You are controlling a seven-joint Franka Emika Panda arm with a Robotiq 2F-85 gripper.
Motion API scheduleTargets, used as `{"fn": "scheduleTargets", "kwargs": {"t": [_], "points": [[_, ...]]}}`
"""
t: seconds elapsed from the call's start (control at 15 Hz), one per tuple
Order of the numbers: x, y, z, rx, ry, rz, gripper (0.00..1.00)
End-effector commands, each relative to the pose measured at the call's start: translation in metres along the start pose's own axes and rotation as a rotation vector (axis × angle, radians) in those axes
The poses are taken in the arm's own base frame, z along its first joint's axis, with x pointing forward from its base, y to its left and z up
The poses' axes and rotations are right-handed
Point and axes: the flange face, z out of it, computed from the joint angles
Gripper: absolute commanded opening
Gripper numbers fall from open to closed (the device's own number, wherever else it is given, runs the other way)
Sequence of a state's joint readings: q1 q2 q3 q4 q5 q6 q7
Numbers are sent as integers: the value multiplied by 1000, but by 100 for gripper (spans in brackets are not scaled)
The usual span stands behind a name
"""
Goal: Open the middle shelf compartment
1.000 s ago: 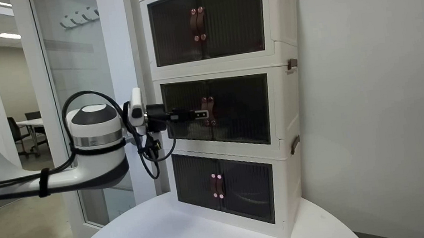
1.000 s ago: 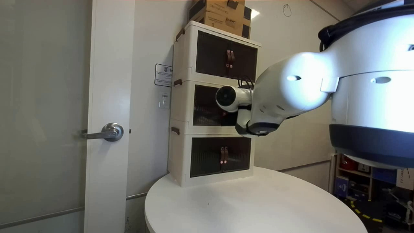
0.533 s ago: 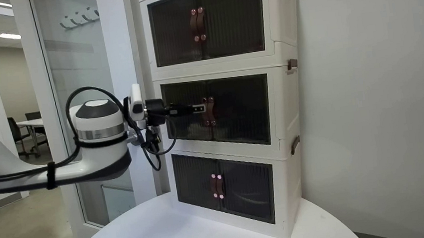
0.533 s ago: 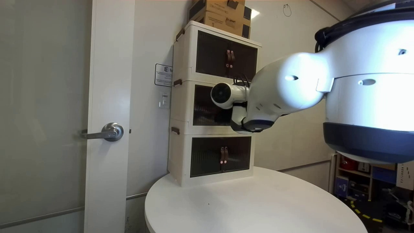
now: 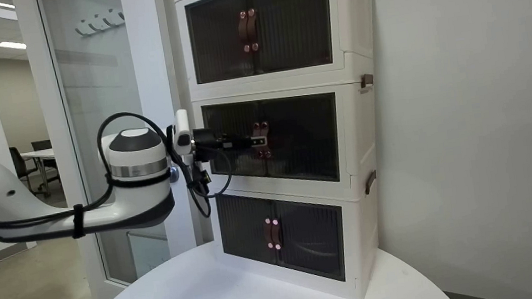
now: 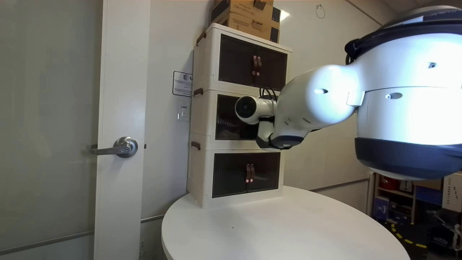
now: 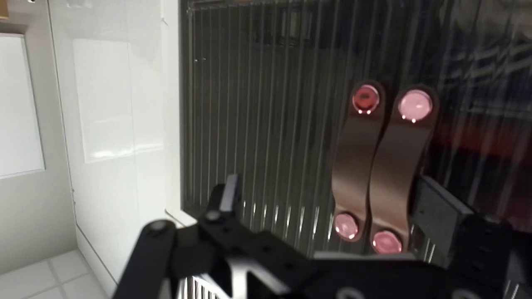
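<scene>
The middle shelf compartment [image 5: 305, 139] has dark ribbed double doors in a white frame, and both doors are closed. Its two brown strap handles [image 7: 392, 178] with pink studs hang side by side where the doors meet. In the wrist view my gripper [image 7: 327, 180] is open, its fingers spread wide around both straps. One finger [image 7: 442, 216] lies close beside the right-hand strap; touching or apart, I cannot tell. The other finger [image 7: 228, 193] is well off to the left, over the door panel. An exterior view has the gripper hidden behind the arm [image 6: 325, 97], which also covers part of this compartment [image 6: 229, 119].
Similar compartments sit above [image 5: 290, 19] and below [image 5: 307, 236] in the stack, which stands on a round white table [image 6: 288, 231]. Cardboard boxes [image 6: 249, 21] rest on top. A wall [image 5: 485, 117] runs alongside the stack.
The gripper first rose slightly, then came down and forward toward the handles of the middle compartment. The arm has shifted closer to the stack. All doors look unchanged.
</scene>
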State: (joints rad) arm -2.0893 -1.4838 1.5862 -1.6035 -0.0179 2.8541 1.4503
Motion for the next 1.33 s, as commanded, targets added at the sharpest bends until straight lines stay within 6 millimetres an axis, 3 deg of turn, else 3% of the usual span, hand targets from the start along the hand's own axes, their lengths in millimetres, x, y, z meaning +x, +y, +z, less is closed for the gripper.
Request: {"fn": "scheduleTargets", "kwargs": {"t": [0.0,0.33,0.53,0.67,1.07,1.27], "points": [[-12,0,7,-20,-30,-39,100],[-13,9,14,-65,-10,-44,100],[-6,19,17,-145,55,-55,100],[-12,22,14,-218,79,-44,100],[-34,19,-17,-308,71,-62,100],[-28,14,-34,-143,45,-33,100]]}}
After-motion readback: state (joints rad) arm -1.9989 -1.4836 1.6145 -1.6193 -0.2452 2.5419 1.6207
